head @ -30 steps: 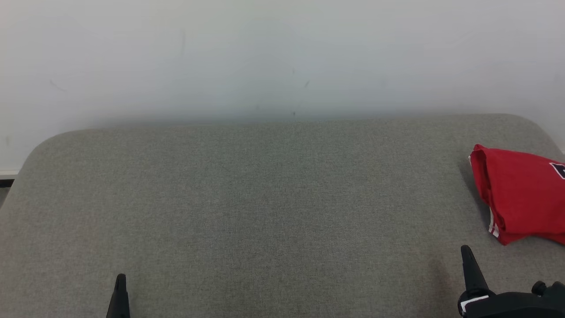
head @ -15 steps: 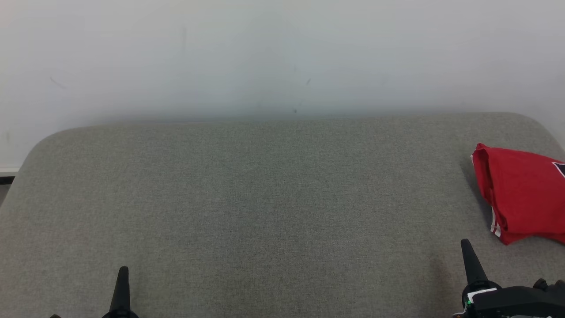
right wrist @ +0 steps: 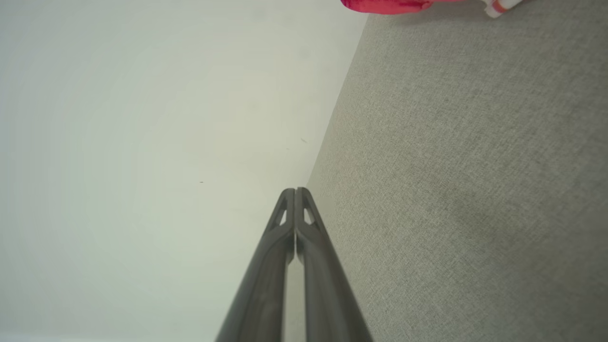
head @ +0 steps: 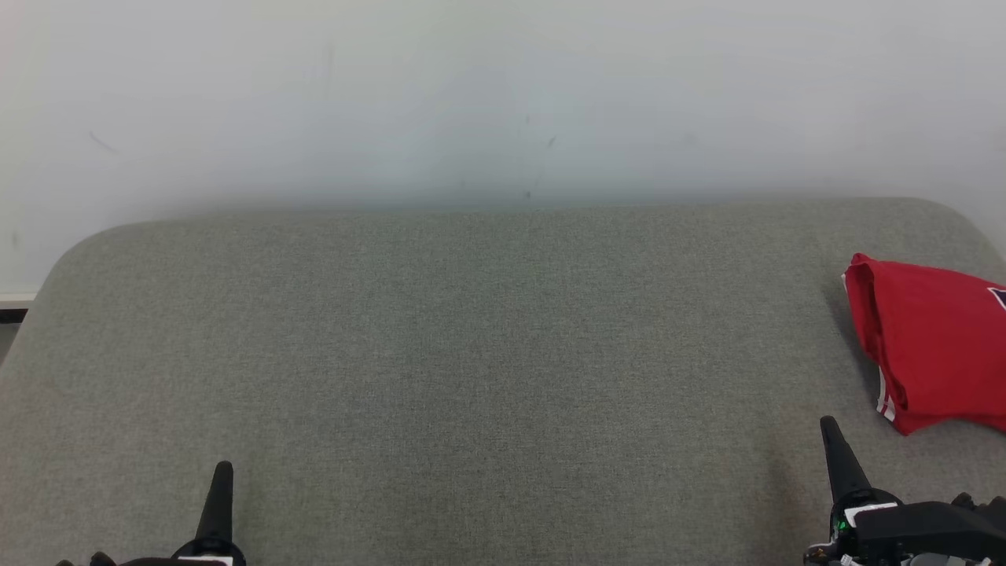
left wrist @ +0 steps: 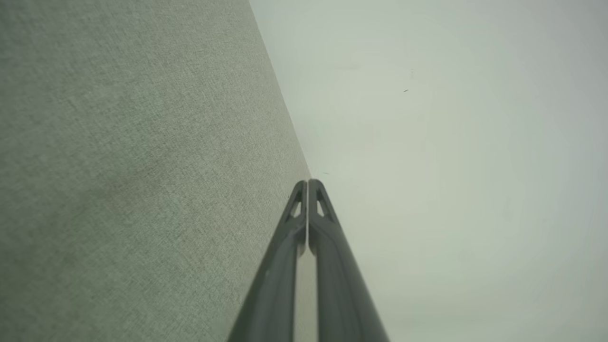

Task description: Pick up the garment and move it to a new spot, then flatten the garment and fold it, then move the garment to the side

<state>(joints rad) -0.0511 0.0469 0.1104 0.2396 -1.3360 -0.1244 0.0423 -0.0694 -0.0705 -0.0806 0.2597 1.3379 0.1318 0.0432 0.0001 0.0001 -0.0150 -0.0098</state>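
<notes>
Lying at 3 o'clock in the head view: red garment [head: 935, 338], folded compact, white-striped hem at its near corner, partly cut by the frame edge, on the grey upholstered surface [head: 471, 354]. Left gripper [head: 222, 479], 7 o'clock, fingers pressed together, empty. Right gripper [head: 831, 431], 5 o'clock, fingers likewise pressed together, empty, near the garment but apart. Judgement: the set-aside step looks complete; parking both arms clear of the cloth would spare the fold.

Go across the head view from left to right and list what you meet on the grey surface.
left tool, shut → right tool, shut → red garment, folded at the right edge. All of them are over the grey fabric surface.
</notes>
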